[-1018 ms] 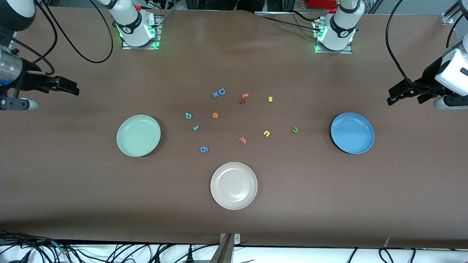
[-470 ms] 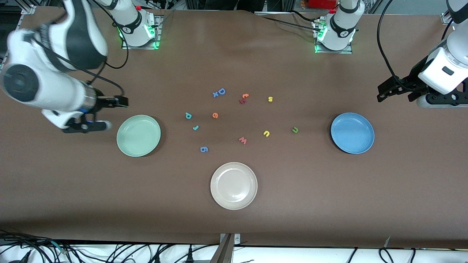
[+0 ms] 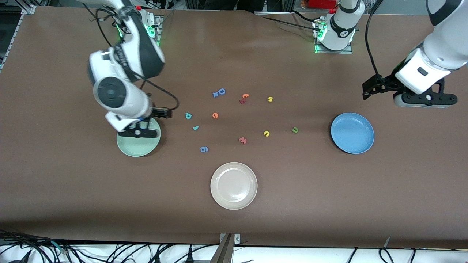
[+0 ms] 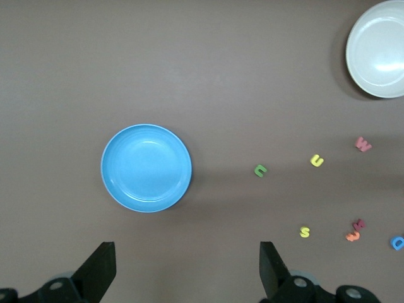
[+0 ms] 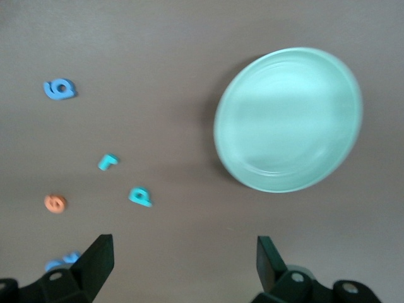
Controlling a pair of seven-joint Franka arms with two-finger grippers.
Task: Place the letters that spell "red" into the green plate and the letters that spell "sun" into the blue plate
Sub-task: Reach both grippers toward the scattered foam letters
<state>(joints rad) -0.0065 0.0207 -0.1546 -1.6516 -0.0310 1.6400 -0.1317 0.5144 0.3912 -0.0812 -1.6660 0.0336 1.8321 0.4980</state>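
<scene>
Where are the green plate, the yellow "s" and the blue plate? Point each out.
green plate [image 5: 287,120]: right wrist view, middle of its dish.
yellow "s" [image 3: 270,99]: front view, middle of the letter.
blue plate [image 4: 146,167]: left wrist view, middle of its dish.

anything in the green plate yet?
Nothing. In the right wrist view the green plate is bare. In the front view the right gripper, open, hangs over its edge and the arm covers part of it. The teal "d" lies on the table.

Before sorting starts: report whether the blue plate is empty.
Empty. The blue plate shows only bare glaze in the left wrist view; the dark green letter lies on the table beside it.
</scene>
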